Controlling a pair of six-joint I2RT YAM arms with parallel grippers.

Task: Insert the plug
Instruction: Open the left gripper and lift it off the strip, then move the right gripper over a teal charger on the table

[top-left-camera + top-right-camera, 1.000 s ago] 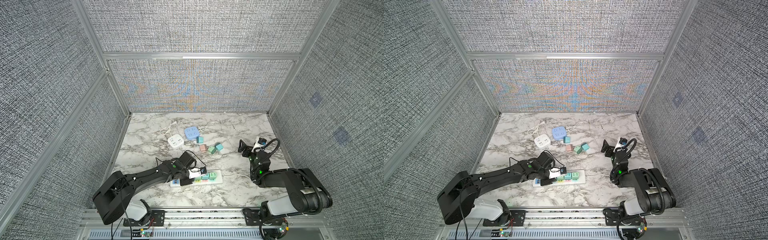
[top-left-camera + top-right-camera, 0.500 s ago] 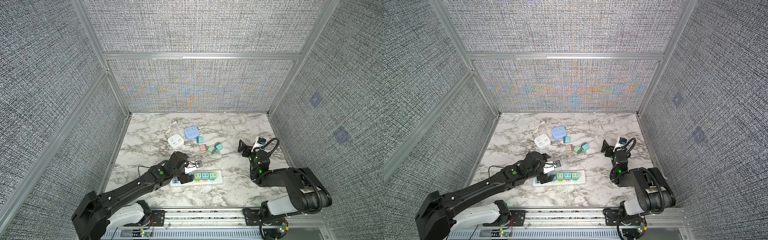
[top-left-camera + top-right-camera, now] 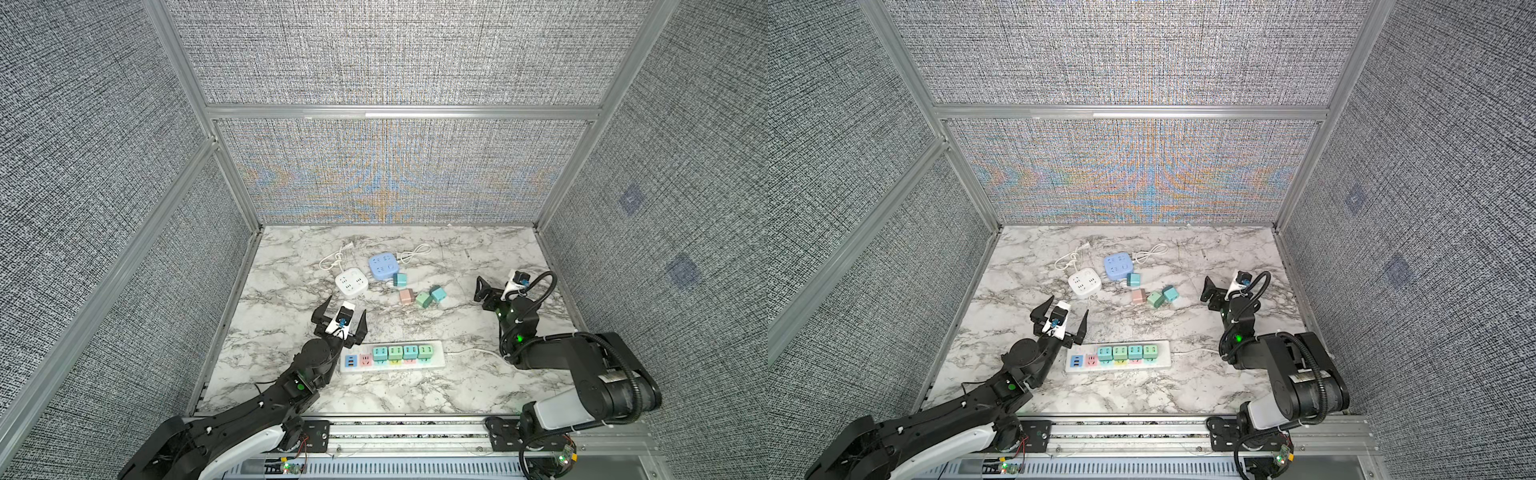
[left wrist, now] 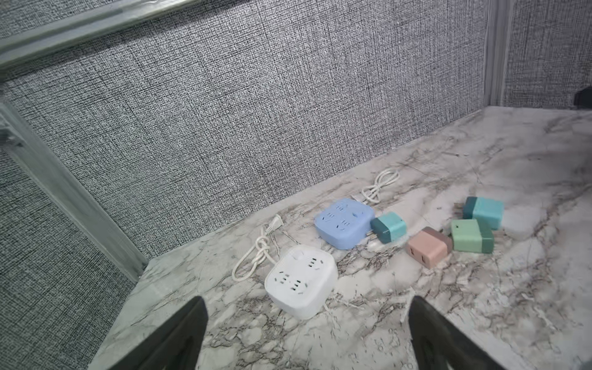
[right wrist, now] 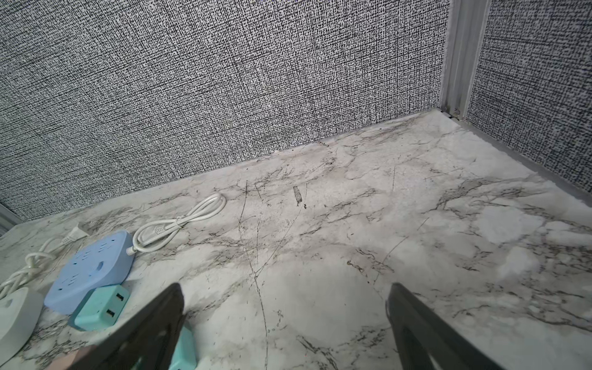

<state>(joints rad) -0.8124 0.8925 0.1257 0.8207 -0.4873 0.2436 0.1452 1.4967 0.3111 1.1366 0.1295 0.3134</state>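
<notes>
The marble counter (image 3: 457,257) is white with grey veins, the woven walls (image 3: 395,54) are speckled grey, the square socket boxes (image 3: 383,266) are blue and white, and the little plug cubes (image 3: 405,296) are pink, green and teal.

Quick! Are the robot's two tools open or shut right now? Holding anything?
Left tool: open, holding nothing.
Right tool: open, holding nothing.

No words, numbers or signs can be read here; the power strip (image 3: 437,362) and white socket cube (image 4: 301,282) show none.
</notes>
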